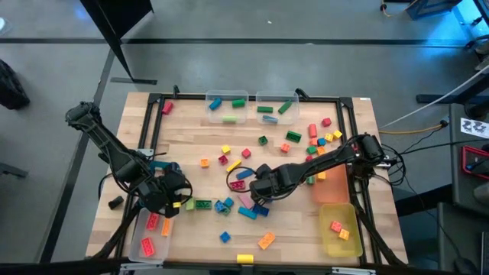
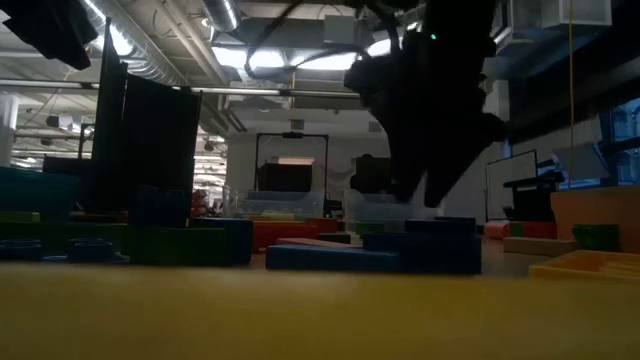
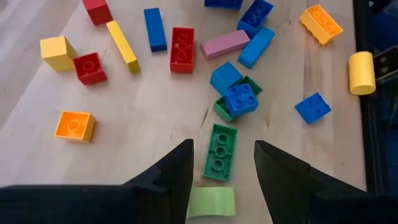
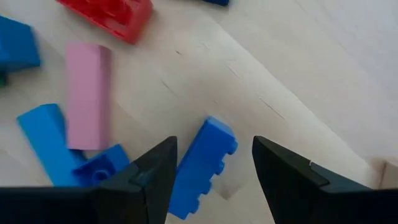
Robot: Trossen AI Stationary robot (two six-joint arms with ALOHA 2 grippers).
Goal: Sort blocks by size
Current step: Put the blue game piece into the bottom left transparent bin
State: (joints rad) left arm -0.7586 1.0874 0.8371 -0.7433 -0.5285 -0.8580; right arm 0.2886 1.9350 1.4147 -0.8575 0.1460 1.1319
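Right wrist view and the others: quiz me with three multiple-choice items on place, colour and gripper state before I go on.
1. Where does the right gripper stand?
A. Over a blue studded plastic brick
B. Inside the yellow bin
C. Off the table

2. What colour is the long studded brick lying between the left gripper's fingers?
A. Red
B. Green
C. Orange

3. How do the left gripper's jaws stand?
A. Shut on a yellow cube
B. Open, apart from the brick
C. Out of view

Answers: 1 A, the blue brick lies between its dark fingers in the right wrist view. 2 B, the left wrist view shows it green. 3 B, wood shows on both sides of the brick.
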